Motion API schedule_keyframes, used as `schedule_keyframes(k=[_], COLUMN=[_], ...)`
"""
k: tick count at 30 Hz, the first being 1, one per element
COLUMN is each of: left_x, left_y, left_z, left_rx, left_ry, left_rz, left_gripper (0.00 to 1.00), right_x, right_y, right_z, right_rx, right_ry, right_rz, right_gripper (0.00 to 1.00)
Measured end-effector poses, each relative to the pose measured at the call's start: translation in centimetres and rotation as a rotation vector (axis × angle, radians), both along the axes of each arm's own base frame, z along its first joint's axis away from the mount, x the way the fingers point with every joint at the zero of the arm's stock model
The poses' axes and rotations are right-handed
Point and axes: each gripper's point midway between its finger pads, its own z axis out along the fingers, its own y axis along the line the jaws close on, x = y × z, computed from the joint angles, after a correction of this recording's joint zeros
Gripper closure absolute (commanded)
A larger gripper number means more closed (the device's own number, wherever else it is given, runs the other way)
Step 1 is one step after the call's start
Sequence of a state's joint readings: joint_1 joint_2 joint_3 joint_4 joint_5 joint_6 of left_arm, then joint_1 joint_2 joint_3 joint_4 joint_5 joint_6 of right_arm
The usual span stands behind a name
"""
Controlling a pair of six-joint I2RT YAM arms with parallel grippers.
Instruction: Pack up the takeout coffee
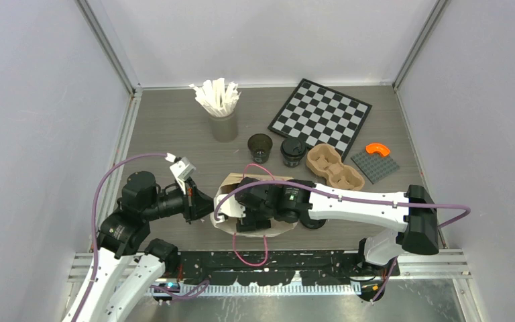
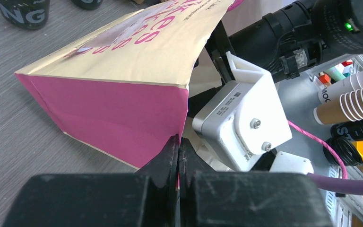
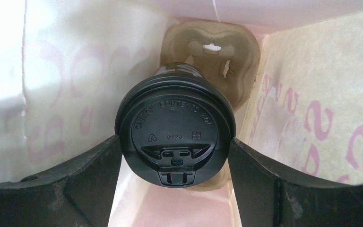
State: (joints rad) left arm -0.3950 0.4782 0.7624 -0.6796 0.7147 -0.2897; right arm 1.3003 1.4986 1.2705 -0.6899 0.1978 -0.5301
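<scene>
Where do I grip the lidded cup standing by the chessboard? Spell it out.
Probably best: take the cup just below its lid, from above, with the gripper closing near-to-far. It stands upright, flanked by the open cup and carrier.

Grey wood-grain table (image 1: 167,127), grey cup of white stirrer sticks (image 1: 223,124) and checkerboard (image 1: 320,114) set at the far side, unlidded black cup (image 1: 260,147) just beside lidded black cup (image 1: 294,151), brown pulp carrier (image 1: 334,168), grey studded plate (image 1: 374,164), paper bag (image 1: 226,225) placed near the front.
</scene>
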Motion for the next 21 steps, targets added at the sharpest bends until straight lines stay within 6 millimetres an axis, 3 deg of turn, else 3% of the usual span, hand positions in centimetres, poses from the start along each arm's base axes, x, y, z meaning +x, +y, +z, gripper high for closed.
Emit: schedule_keyframes(k=[21], left_x=[0.1], left_y=[0.2], left_z=[-0.6], left_rx=[0.012], left_ry=[0.039], left_rz=[0.028], left_gripper=[1.00], right_x=[1.9], right_y=[0.2], right_z=[-0.9], right_rx=[-0.012], right_ry=[-0.113], right_rz=[-0.028], right_gripper=[0.20])
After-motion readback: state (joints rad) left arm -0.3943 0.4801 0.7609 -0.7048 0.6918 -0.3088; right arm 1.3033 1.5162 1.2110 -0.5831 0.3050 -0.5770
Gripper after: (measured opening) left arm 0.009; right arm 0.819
